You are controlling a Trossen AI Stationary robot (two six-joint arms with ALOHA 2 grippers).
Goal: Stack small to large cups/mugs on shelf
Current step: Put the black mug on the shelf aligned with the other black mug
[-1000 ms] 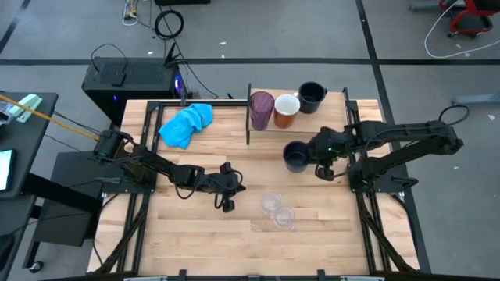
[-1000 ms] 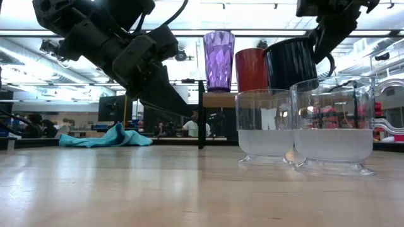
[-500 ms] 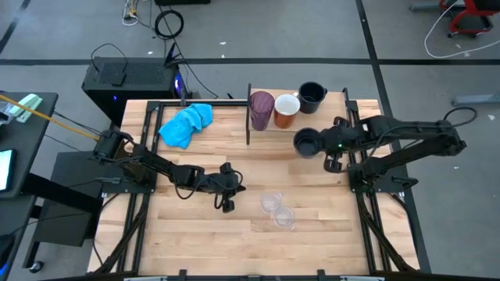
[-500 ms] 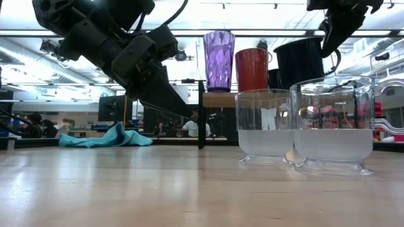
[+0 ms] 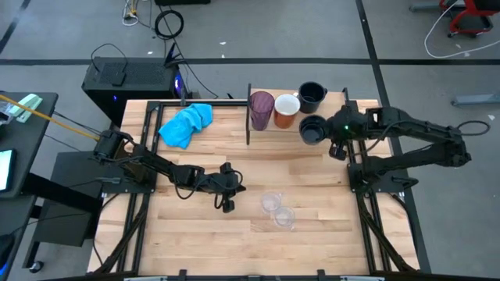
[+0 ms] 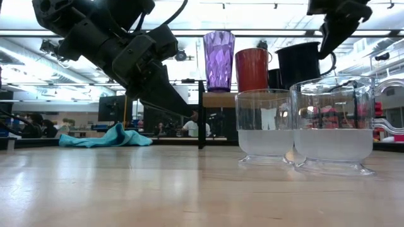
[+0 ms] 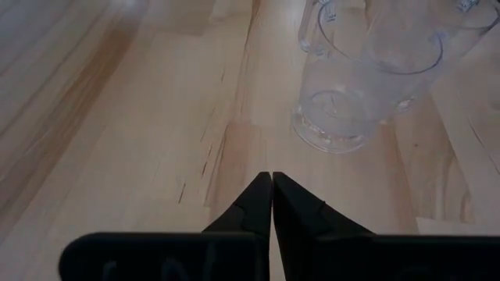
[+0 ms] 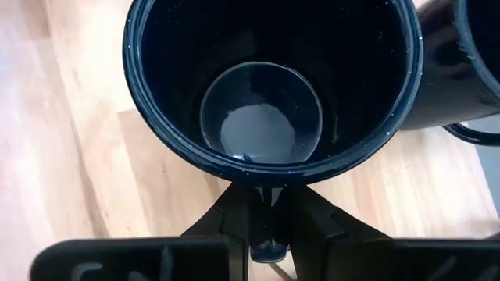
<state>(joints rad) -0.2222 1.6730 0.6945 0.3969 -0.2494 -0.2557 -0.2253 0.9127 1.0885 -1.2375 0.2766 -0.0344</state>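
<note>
Now the black mug (image 5: 312, 129) stands straight up, mouth to the ceiling, just in front of the orange mug (image 5: 286, 110) at the shelf (image 6: 218, 99). The right gripper (image 8: 266, 204) pinches its handle, one finger on each side. The other black mug (image 5: 312, 96) sits behind it, right of the orange mug. The left gripper (image 7: 271, 181) is pressed together, holding nothing, well in front of the orange mug, near two clear plastic cups (image 5: 277, 210).
</note>
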